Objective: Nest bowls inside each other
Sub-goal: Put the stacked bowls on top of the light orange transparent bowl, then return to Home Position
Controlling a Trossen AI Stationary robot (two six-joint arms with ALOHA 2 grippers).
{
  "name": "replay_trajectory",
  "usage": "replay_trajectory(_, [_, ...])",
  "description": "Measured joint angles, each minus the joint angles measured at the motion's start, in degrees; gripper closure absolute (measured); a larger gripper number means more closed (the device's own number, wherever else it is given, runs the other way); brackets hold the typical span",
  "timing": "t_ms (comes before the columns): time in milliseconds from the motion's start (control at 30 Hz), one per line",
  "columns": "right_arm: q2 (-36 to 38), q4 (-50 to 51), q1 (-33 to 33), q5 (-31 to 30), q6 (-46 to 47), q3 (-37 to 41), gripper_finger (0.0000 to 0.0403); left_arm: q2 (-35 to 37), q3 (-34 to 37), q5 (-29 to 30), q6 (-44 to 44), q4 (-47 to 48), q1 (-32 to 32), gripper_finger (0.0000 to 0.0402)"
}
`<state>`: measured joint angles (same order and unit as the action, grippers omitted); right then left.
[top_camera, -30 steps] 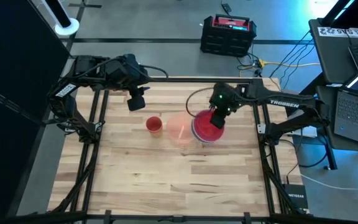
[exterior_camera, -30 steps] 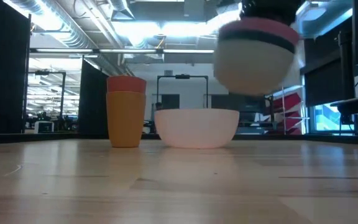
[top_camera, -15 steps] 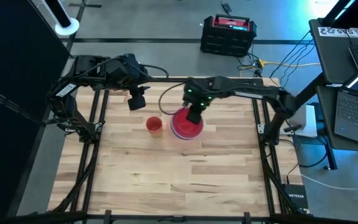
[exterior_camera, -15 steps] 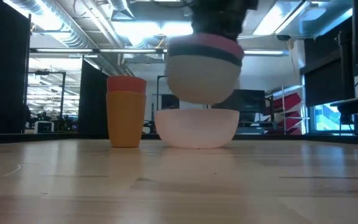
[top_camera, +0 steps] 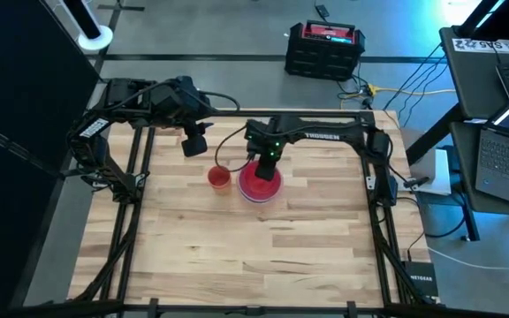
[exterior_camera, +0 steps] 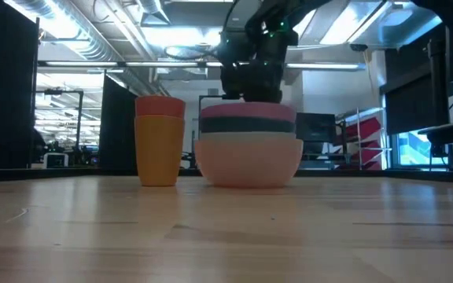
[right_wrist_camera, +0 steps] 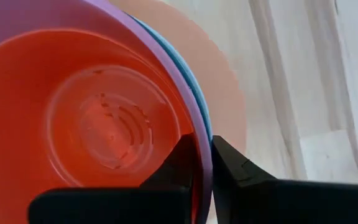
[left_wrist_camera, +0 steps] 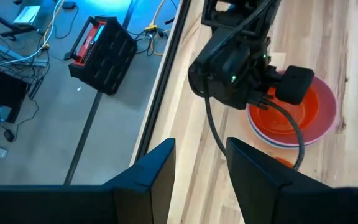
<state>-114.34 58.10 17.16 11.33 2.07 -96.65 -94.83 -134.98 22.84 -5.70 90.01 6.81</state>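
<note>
Right gripper [top_camera: 261, 169] pinched shut on the rim of the stacked red, mauve and teal plastic bowls [top_camera: 260, 182] seated in the light pink plastic bowl [exterior_camera: 249, 161] at table centre — a crooked withdrawal could drag the stack out, toppling the adjacent orange cup [exterior_camera: 160, 149].
</note>
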Motion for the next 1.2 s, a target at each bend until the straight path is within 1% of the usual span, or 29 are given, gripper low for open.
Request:
replay_trajectory(267, [-3.2,-1.5,1.0,0.3,-0.6,-0.1,0.0385,0.0,0.0,0.0,-0.3,0.0,0.0,0.0273])
replay_trajectory(400, [-3.3,-0.7,0.9,2.7,-0.4,-0.2,0.034,0.0,0.0,0.0,-0.2,0.0,0.0,0.0273])
replay_trajectory(533, [-3.3,-1.0,0.8,2.6,0.2,-0.2,0.029,0.0,0.0,0.0,-0.3,0.0,0.0,0.0273])
replay_trajectory(633, [-2.7,-0.9,0.9,1.8,0.2,-0.2,0.0267,0.0,0.0,0.0,-0.3,0.0,0.0,0.0273])
replay_trajectory(1200, [26.5,4.8,-0.1,-1.5,2.3,-0.2,0.0364,0.1,0.0,-3.1,0.9,0.0,0.1,0.034])
